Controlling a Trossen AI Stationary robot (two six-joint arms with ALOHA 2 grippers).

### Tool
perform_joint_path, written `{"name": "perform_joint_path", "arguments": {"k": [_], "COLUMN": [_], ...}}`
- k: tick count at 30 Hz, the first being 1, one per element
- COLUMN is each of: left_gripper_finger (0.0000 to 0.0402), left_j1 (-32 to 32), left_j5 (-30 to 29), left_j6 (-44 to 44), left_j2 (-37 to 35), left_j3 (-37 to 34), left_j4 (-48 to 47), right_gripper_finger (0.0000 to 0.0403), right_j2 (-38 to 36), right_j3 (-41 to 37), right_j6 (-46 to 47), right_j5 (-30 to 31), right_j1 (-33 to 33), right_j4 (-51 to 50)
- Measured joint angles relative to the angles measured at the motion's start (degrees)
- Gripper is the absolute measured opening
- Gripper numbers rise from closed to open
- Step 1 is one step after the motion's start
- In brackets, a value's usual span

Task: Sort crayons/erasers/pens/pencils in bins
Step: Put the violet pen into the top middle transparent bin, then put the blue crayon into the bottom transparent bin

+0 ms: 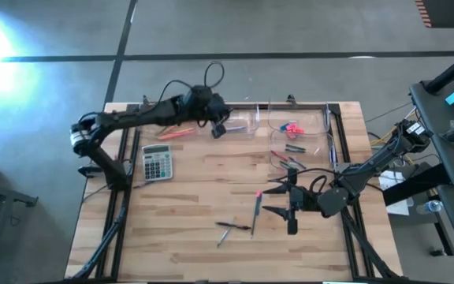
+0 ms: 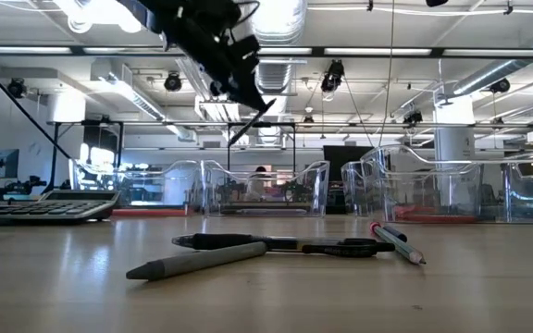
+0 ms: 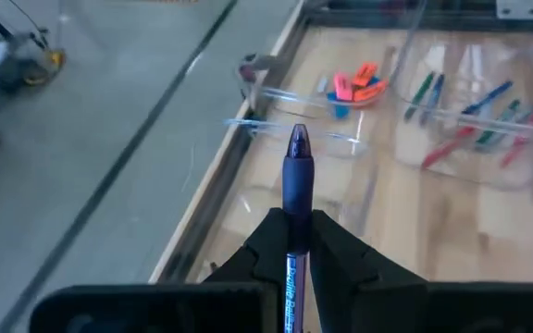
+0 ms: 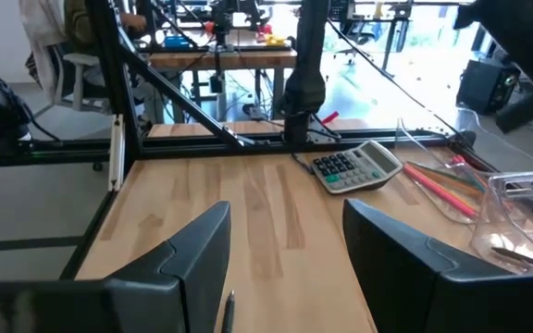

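L tool (image 3: pixel 294 254) is clamped on a pen (image 3: pixel 296 176) above the bins (image 1: pixel 243 120) at the counter's far edge. Pen looks light, stiff, slick: grip mid-barrel. R tool (image 1: pixel 280 199) hangs w/ fingers apart, empty, by loose pens near the front edge.

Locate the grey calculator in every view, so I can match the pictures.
High view: calculator on the table's left part, near the left arm's base.
Low view: far left edge, seen edge-on.
Left wrist view: not in it.
Right wrist view: upper middle, beside the pencils.
Shared landmark: the clear bins.
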Motion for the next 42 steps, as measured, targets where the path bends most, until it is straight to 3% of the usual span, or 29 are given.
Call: {"name": "perform_joint_path", "arguments": {"k": [3,7,15,19,26,29,35,42], "left_gripper_finger": [0.0012,0.0022,0.0157,0.0199,0.0204,0.0192,0.0176,0.0175], "left_j1": [3.2,4.1,4.0,3.6,-2.9,-9.0,-21.8,-31.4], "left_j5": [3.9,4.3,2.3,1.3,-1.0,-5.0,-5.7,-6.5], "left_j6": [1.3,2.9,2.9,2.1,-0.2,-5.6,-25.8,-51.7], "left_j2": [2.5,5.2,6.5,3.2,-10.9,-17.4,-28.0,-35.3], "left_j3": [0.5,0.6,1.7,4.1,5.2,4.3,-3.4,-17.7], "left_j4": [0.1,0.1,0.1,-4.3,-24.6,-36.1,-53.6,-57.3], "right_gripper_finger": [0.0201,0.0201,0.0201,0.0201,0.0201,0.0201,0.0201,0.0201], "right_j2": [0.0,0.0,0.0,0.0,0.0,0.0,0.0,0.0], "right_j3": [0.0,0.0,0.0,0.0,0.0,0.0,0.0,0.0], "right_j6": [0.0,0.0,-1.6,-1.6,-2.1,-2.3,-2.4,-0.2], "right_j5": [0.0,0.0,0.1,0.1,0.1,0.1,3.3,4.1], "right_j1": [0.0,0.0,0.0,0.0,0.0,0.0,0.0,0.0], "right_j4": [-0.1,-0.5,-0.5,-0.5,-0.4,-0.1,0.0,0.5]}}
